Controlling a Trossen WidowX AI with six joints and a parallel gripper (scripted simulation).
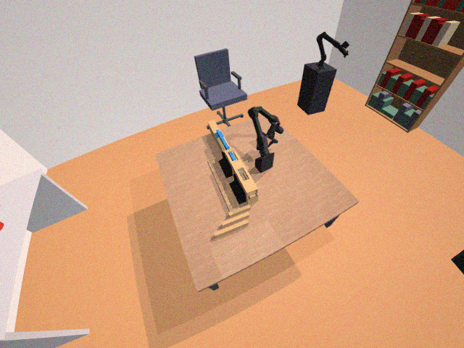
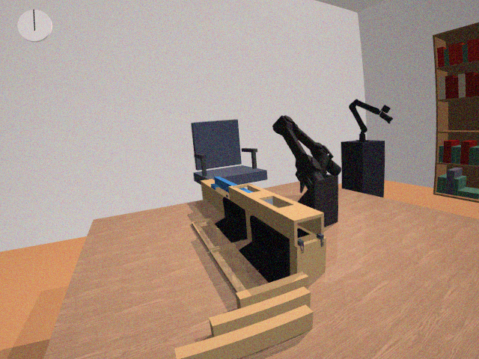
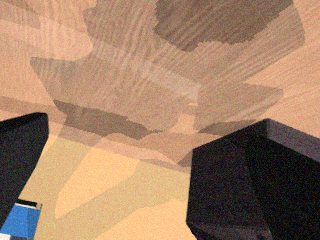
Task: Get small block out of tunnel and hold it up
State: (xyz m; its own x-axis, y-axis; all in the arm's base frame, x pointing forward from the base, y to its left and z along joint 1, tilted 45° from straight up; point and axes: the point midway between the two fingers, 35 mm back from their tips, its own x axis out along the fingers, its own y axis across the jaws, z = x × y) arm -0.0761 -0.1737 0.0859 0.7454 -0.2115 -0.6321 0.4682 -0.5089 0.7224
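"Square-edged bars [image 1: 230, 230] [image 2: 245, 333] of pale wood lie across the foreground of the exterior view; what stands behind them?"

"One long tunnel [image 1: 250, 187] [image 2: 305, 212], in smooth yellowish wood, with rectangular windows cut in its flat roof. Matte black panels [image 1: 238, 191] [image 2: 270, 239] line its side, and two small dark clips [image 2: 320, 239] sit at the near end. A thin wooden rail runs beside it on the table [image 1: 299, 198] [image 2: 379, 247] [image 3: 300, 90], whose brown top shows streaked grain."

"And the blue parts?"

"A glossy-looking blue bar [image 1: 222, 139] [image 2: 224, 183], straight and narrow, lies along the open channel toward the far end. More blue shows through the farther window; something greyish shows in the nearer one."

"Where is the block?"

"It cannot be made out for certain. Neither window identifies it, and whether it lies inside the tunnel cannot be told."

"State of the gripper [image 1: 275, 141] [image 2: 301, 185] [image 3: 120, 135]?"

"Its dark, faceted fingers stand wide apart, with nothing seen between the tips. The black arm [image 1: 258, 130] [image 2: 296, 146] is folded beside the tunnel, on a boxy black base. In the wrist view, shadowed wood spans the gap, and a blue patch appears at lower left."
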